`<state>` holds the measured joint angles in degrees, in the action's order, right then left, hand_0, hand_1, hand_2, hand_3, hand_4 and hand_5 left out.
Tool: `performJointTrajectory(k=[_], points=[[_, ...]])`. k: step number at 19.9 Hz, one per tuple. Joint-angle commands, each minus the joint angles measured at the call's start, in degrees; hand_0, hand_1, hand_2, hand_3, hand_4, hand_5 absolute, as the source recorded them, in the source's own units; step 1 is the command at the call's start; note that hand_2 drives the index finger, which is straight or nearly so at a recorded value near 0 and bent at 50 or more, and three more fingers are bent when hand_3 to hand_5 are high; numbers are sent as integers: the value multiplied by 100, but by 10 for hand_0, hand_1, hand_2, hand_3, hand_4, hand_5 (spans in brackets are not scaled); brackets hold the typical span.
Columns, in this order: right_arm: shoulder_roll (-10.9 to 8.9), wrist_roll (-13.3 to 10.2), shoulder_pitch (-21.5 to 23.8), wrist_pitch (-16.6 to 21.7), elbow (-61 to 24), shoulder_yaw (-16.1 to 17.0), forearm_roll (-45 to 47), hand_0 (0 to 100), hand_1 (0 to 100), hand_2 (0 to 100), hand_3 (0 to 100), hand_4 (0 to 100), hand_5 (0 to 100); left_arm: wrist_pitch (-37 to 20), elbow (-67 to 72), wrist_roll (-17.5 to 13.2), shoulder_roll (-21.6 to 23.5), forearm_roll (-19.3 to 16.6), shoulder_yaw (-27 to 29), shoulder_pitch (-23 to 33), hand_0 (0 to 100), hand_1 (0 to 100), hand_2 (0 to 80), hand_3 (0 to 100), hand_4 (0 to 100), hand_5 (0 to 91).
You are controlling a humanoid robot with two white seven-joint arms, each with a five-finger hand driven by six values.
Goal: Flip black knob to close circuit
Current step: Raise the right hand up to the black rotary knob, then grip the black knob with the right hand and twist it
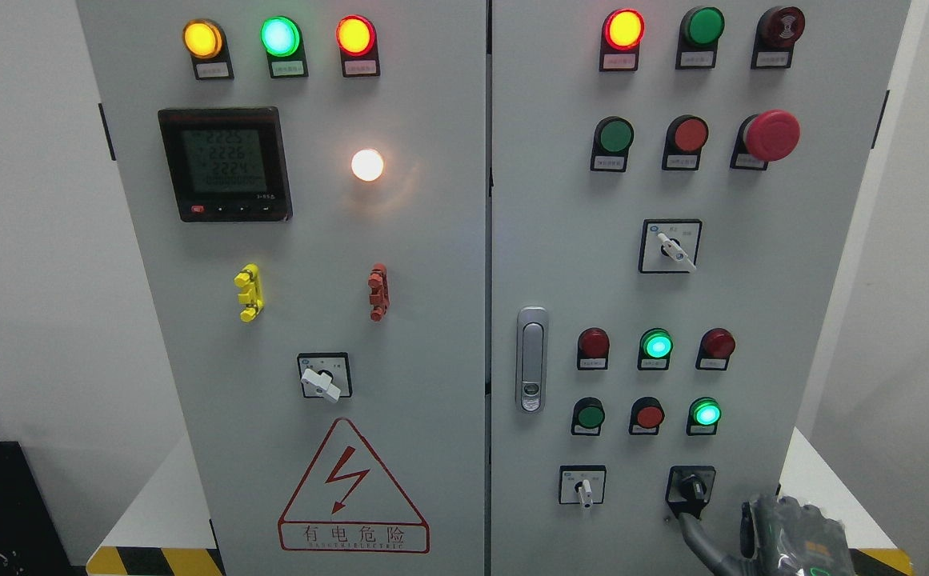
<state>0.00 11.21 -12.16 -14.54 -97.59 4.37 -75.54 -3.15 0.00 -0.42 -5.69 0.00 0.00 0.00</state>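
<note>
The black knob [690,488] sits in a black square plate at the lower right of the cabinet's right door [560,240], its handle pointing down and slightly right. My right hand [760,534] comes in at the bottom right corner, just below and to the right of the knob. One dark finger [692,534] stretches up-left, its tip just under the knob's plate. The other fingers are loosely bent near the palm. The hand holds nothing. My left hand is out of view.
A white selector switch [584,486] is left of the knob. Lit green lamps [705,414] and red and green buttons [648,416] sit above it. The door latch [531,360] is at the door's left edge. Yellow-black floor tape [880,560] lies beside my hand.
</note>
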Motion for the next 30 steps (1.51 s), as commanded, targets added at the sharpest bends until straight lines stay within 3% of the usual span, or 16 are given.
performJointTrajectory(k=[1, 13, 30], points=[[-35, -5, -14, -75, 21, -173, -14, 0, 44, 894, 1000, 790, 844, -1, -193, -2, 7, 44, 62, 193, 0, 0, 0, 50, 26, 0], [-35, 13, -84, -207, 21, -182, 4, 0, 57, 894, 1000, 790, 854, -1, -193, -2, -2, 44, 62, 193, 0, 0, 0, 50, 26, 0], [-62, 30, -93, -189, 65, 170, 109, 0, 74, 895, 1000, 790, 858, -1, -193, -2, -2, 44, 62, 193, 0, 0, 0, 49, 27, 0]])
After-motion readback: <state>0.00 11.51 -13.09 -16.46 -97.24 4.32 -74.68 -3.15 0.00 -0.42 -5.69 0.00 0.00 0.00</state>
